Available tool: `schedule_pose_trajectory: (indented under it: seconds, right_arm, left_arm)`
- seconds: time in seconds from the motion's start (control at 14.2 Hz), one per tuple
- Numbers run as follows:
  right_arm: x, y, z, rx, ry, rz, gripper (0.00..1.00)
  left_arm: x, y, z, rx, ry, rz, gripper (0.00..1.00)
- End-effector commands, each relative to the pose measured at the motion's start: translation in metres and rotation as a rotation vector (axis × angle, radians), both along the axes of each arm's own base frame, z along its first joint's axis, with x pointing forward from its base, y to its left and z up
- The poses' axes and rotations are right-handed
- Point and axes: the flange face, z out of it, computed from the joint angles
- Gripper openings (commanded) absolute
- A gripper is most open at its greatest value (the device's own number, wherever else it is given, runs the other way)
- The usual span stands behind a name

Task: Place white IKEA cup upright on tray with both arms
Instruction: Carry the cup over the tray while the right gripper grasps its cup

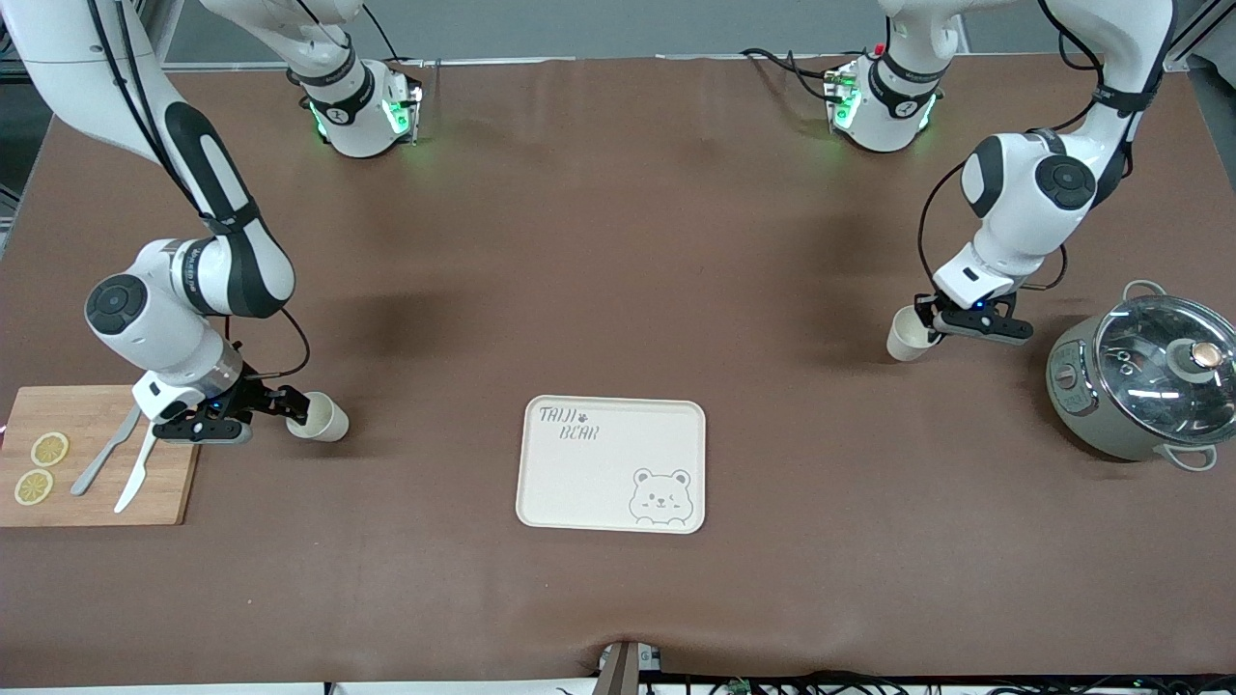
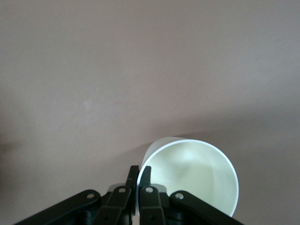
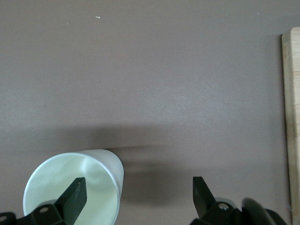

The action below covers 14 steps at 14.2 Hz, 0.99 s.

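Two white cups show. One cup stands upright on the brown table beside the cutting board, its mouth toward my right gripper. In the right wrist view that gripper is open: one finger is in front of the cup's mouth and the other stands apart outside its wall. The other cup is upright near the pot. My left gripper is shut on its rim; in the left wrist view one finger is inside the cup and one outside. The cream tray lies bare between them, nearer the front camera.
A wooden cutting board with two lemon slices and two knives lies at the right arm's end; its edge shows in the right wrist view. A grey pot with a glass lid stands at the left arm's end.
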Motion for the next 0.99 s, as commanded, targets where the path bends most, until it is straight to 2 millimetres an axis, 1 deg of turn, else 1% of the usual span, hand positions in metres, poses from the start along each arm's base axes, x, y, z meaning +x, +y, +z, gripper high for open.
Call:
schedule_pose_trajectory:
  seconds: [0.0,0.21,0.35,0.49,0.63,0.78,0.92]
  right_arm:
    - [-0.004,0.002,-0.007,-0.003,-0.008,0.008,1.00]
    - [-0.004,0.002,-0.014,-0.002,-0.011,0.007,1.00]
    - [-0.003,0.004,-0.013,-0.003,-0.013,0.010,1.00]
    - [-0.002,0.005,-0.012,-0.002,-0.016,0.012,1.00]
    - [-0.001,0.006,-0.017,-0.002,-0.027,0.013,1.00]
    - [0.000,0.007,-0.017,-0.002,-0.030,0.015,1.00]
    - [0.000,0.009,-0.020,0.000,-0.028,0.017,1.00]
  left_arm:
    - [0.036,-0.045,0.039,-0.021,0.023,0.044,0.00]
    - [0.067,-0.096,0.079,-0.039,0.075,0.076,0.00]
    - [0.085,-0.133,0.102,-0.051,0.098,0.080,0.00]
    - [0.102,-0.162,0.117,-0.061,0.124,0.105,0.00]
    - [0.114,-0.189,0.125,-0.073,0.143,0.114,0.00]
    - [0.122,-0.213,0.128,-0.070,0.146,0.119,0.00]
    - [0.132,-0.240,0.127,-0.003,0.128,0.118,0.00]
